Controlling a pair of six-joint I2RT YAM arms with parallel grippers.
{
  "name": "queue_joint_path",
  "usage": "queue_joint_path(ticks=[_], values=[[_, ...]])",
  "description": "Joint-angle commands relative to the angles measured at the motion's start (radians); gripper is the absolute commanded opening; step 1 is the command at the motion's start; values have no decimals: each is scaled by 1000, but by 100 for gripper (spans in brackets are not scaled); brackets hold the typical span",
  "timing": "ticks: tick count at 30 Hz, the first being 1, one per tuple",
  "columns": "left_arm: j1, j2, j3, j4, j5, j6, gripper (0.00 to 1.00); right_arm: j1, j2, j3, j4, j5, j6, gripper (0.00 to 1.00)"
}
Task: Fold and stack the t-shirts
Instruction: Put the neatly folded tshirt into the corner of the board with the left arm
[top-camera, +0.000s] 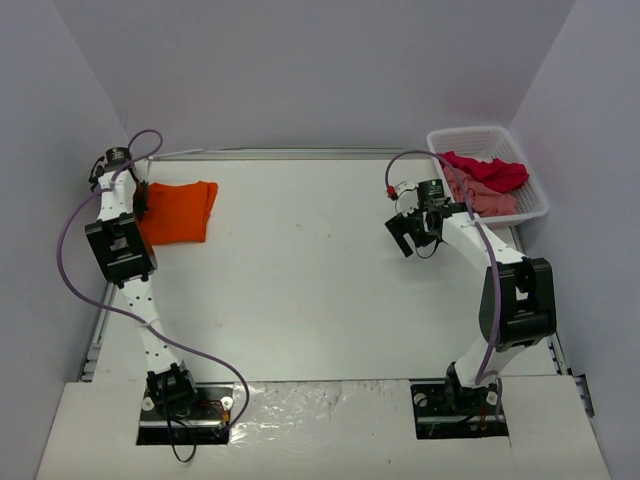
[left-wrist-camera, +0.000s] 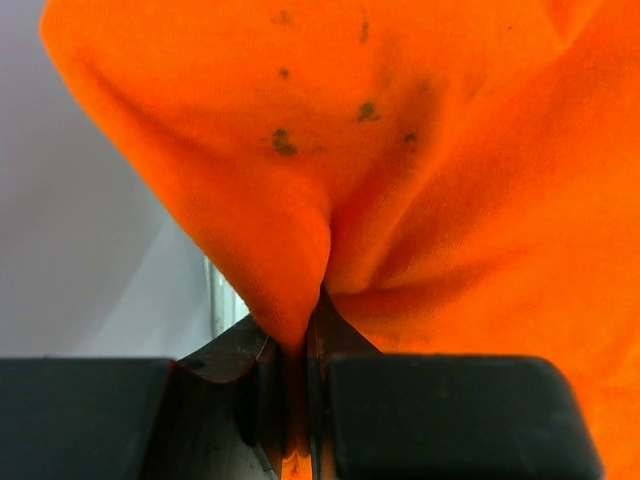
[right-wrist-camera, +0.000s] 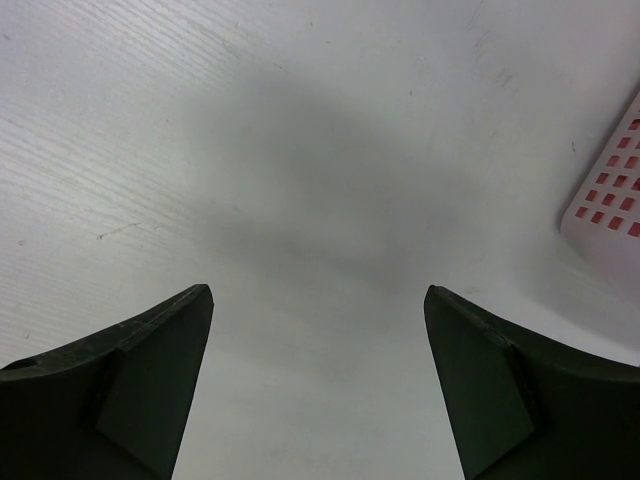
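A bright orange t-shirt (top-camera: 180, 211) lies folded at the far left of the table. My left gripper (top-camera: 141, 199) is at its left edge and is shut on a pinch of the orange cloth (left-wrist-camera: 300, 250), which fills the left wrist view. My right gripper (top-camera: 412, 228) is open and empty, hanging over bare table (right-wrist-camera: 320, 250) just left of the basket. A crimson red t-shirt (top-camera: 490, 170) and a dusty pink t-shirt (top-camera: 480, 195) lie crumpled in the basket.
A white plastic lattice basket (top-camera: 536, 196) stands at the far right corner; its corner shows in the right wrist view (right-wrist-camera: 610, 200). Grey walls close in the table on the left, back and right.
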Motion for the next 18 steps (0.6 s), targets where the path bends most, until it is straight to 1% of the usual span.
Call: queue_joint_path(ticks=[1,7,12,18], values=[[25,-11,40,15,-50,14,2,-5,2,-6,3,-9,9,83],[34,-17,9,45,-68,6,2,-5,10,-6,4,-4,9,83],[45,-7,21,38,-59,-23,2,-5,12,-8,4,-1,7,84],[45,-19,-6,57,-60,-38,2,-5,21,-11,6,-1,6,83]])
